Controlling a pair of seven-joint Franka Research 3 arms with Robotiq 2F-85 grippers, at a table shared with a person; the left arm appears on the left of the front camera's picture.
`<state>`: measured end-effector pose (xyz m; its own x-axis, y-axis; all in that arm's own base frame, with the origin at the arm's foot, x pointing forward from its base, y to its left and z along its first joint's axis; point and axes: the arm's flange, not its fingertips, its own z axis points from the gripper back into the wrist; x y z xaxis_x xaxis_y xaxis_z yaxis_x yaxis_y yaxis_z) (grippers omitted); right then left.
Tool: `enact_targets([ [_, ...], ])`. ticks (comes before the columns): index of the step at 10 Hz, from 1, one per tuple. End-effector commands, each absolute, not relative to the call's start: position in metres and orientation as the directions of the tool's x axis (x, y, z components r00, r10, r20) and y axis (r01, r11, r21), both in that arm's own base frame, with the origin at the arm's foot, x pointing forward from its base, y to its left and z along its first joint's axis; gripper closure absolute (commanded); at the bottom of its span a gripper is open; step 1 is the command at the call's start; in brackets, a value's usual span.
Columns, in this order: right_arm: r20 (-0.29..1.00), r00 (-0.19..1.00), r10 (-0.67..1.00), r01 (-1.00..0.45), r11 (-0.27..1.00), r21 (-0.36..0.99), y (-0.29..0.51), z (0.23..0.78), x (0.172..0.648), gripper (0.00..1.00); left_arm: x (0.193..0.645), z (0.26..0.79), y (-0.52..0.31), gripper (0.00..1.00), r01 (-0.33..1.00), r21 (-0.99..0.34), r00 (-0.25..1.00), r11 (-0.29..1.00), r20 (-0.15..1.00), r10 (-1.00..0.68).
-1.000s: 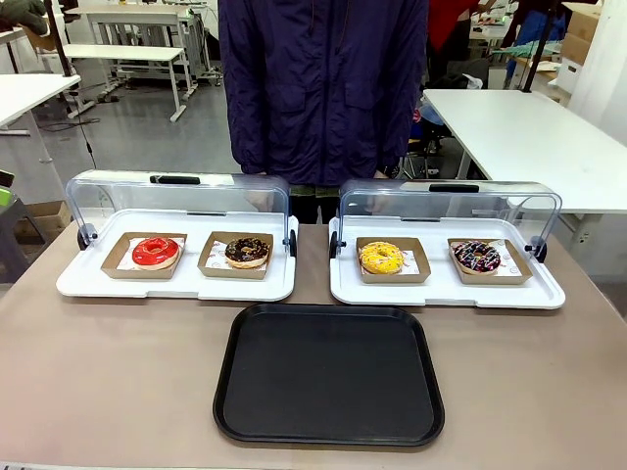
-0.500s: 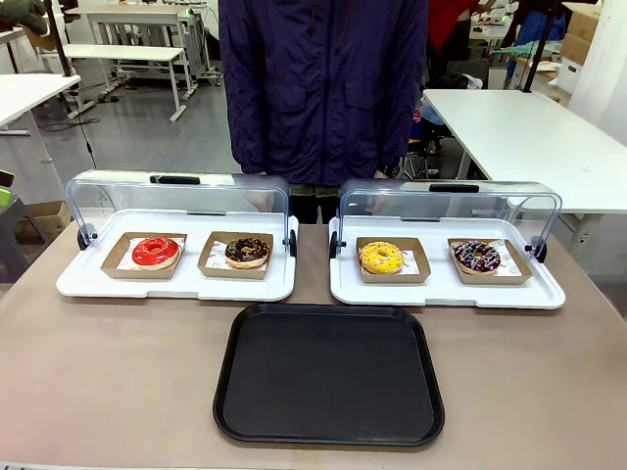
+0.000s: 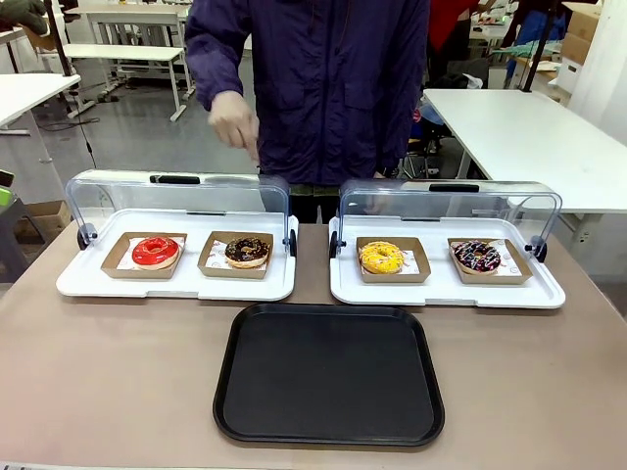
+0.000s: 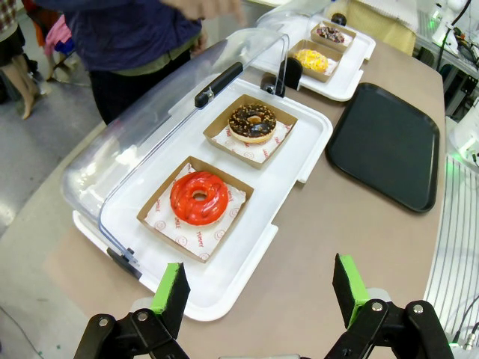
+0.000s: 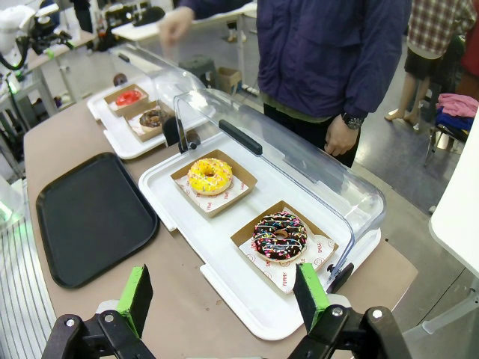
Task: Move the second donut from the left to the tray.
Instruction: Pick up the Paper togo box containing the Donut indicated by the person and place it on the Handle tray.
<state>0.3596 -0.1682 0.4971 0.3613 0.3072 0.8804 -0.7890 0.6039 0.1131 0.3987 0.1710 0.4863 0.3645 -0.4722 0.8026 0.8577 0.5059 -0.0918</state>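
Showing the layout before any reach: the second donut from the left (image 3: 247,251) (chocolate glaze, pale sprinkles) sat in its brown cardboard holder (image 3: 210,262) on the white display tray (image 3: 176,287) at middle left of the front view. It was just right of the red-glazed donut (image 3: 156,252) and above and left of the black tray (image 3: 328,377), which lay apart from it at lower centre. In the left wrist view the left gripper (image 4: 260,293) hung with its green pads (image 4: 171,298) spread wide and nothing between them. The donut lay straight ahead of them toward upper centre, beyond the red-glazed one. The right gripper (image 5: 223,298) was likewise spread and empty; in its view the donut showed small at upper left, well apart, so the left arm was judged the nearer. The person's hand (image 3: 235,122) hovered above the clear lid (image 3: 176,201), which appeared swung back off the donuts. The ring lay flat, hole upward, with no long axis of its own. The holder's longer sides ran across the front view, so its short sides were judged the likelier grip.
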Motion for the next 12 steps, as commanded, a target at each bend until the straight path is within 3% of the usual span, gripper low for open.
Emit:
enact_targets([
  [1,0.898,0.325,0.297,-0.796,0.599,0.09,-0.1679,0.4973,0.3631,0.0,0.3991,0.4861,0.171,0.0,0.862,-0.092,0.354,0.498,0.813,-0.463],
  [12,0.898,0.325,0.297,-0.796,0.599,0.09,-0.1679,0.4973,0.3631,0.0,0.3991,0.4861,0.171,0.0,0.862,-0.092,0.354,0.498,0.813,-0.463],
])
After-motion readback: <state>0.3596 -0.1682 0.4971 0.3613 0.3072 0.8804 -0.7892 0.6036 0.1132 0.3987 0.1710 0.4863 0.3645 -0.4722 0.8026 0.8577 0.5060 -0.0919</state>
